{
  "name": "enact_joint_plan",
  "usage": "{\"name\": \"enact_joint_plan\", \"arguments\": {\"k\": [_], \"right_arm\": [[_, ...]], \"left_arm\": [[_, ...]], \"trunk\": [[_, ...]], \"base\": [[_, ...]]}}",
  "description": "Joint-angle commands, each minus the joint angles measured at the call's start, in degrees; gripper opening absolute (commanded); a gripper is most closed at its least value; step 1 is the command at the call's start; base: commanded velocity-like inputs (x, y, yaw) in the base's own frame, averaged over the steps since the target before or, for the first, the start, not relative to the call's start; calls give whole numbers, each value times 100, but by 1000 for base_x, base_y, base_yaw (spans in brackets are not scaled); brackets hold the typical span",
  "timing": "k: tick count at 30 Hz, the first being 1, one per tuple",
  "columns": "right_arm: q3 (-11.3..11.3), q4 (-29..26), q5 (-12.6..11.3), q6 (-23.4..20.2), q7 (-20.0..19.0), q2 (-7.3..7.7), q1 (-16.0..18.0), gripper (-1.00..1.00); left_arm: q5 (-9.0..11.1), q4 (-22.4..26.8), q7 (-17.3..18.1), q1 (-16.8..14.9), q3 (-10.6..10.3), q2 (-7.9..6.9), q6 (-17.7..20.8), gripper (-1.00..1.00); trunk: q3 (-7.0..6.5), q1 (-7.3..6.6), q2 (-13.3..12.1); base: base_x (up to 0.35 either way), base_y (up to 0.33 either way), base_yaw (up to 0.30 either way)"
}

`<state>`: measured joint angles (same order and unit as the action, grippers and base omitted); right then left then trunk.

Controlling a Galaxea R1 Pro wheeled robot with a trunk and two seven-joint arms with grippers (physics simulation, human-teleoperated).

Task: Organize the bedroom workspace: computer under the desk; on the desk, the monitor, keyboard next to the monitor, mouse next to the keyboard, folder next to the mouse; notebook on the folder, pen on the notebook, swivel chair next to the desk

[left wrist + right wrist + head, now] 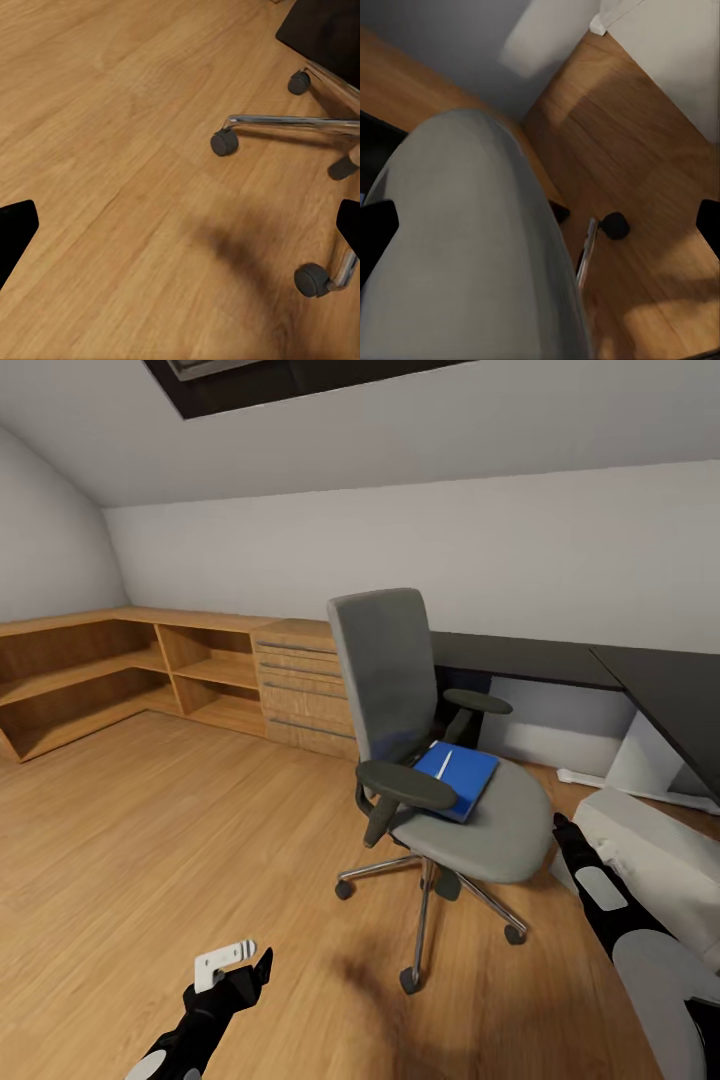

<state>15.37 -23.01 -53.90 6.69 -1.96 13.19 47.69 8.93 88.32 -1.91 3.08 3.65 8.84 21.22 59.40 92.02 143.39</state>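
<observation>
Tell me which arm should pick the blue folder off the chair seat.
Probably the right. The right gripper hovers at the edge of the chair seat, near the folder; the left gripper hangs low over the floor, farther away.

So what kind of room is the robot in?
Probably an attic room set up as a home office: a sloped ceiling with a skylight, a swivel chair holding a blue folder, a black desk, and low wooden shelving.
</observation>
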Motion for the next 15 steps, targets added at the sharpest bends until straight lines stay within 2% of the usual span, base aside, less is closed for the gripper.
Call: {"name": "enact_joint_plan", "arguments": {"k": [1,5,10,15], "right_arm": [[1,5,-60,12,-20,0,3,100],[0,7,-54,-7,-12,-1,3,100],[1,7,-54,-7,-6,-7,1,100],[1,5,-60,1,-7,4,-5,100]], "left_arm": [[63,9,-20,0,55,3,31,100],[65,9,-20,0,146,3,38,100],[67,9,-20,0,181,3,40,100],[68,9,-20,0,187,3,40,100]], "trunk": [[4,-1,2],[4,-1,2],[4,-1,2],[4,-1,2]], "base": [[0,0,-8],[66,0,-3],[221,0,-1],[80,0,0]]}}
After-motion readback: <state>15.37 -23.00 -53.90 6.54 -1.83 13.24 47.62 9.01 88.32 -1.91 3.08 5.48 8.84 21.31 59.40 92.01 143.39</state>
